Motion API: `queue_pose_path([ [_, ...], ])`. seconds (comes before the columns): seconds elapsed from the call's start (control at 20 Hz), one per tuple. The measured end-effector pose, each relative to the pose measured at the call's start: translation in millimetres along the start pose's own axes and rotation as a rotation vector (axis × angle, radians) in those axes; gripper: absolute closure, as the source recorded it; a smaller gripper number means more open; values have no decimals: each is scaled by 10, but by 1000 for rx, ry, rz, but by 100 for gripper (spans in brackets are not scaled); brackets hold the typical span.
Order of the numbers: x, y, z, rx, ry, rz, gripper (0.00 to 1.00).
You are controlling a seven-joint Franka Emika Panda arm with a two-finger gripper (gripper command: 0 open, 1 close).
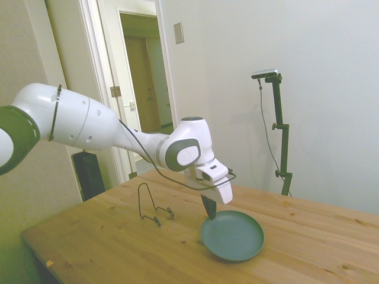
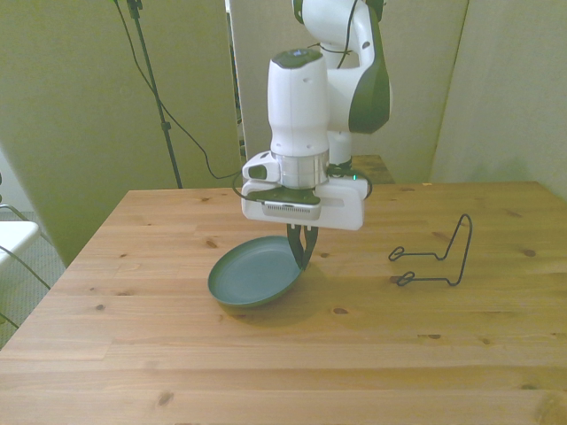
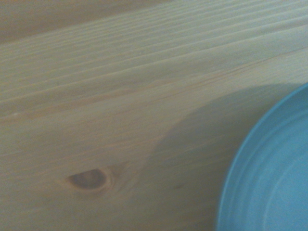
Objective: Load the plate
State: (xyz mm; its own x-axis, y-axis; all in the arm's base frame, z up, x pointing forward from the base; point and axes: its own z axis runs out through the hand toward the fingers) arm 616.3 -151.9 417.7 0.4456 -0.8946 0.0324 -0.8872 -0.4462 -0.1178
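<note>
The teal plate (image 1: 234, 238) (image 2: 251, 276) hangs tilted just above the wooden table, its shadow under it. My gripper (image 1: 209, 212) (image 2: 302, 255) points down and is shut on the plate's rim, on the edge toward the front view's right. In the wrist view a blurred arc of the plate (image 3: 274, 178) shows beside bare wood and the plate's shadow.
A thin black wire rack (image 1: 154, 205) (image 2: 436, 255) stands on the table (image 2: 372, 354), toward the front view's right of the plate, a short gap away. In the side view it is left of the gripper.
</note>
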Motion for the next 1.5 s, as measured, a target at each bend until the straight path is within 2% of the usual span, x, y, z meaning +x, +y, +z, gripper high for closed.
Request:
queue_pose_path([
  [0.35,87,240,-1037,143,-205,28,100],
  [0.65,-50,115,-1578,246,-366,11,100],
  [0.85,-194,41,-1737,327,-483,-60,100],
  [1.15,-471,-151,-1809,465,-628,-180,100],
  [1.3,-713,-283,-1732,494,-697,-257,100],
  [1.5,-948,-344,-1631,519,-751,-311,100],
])
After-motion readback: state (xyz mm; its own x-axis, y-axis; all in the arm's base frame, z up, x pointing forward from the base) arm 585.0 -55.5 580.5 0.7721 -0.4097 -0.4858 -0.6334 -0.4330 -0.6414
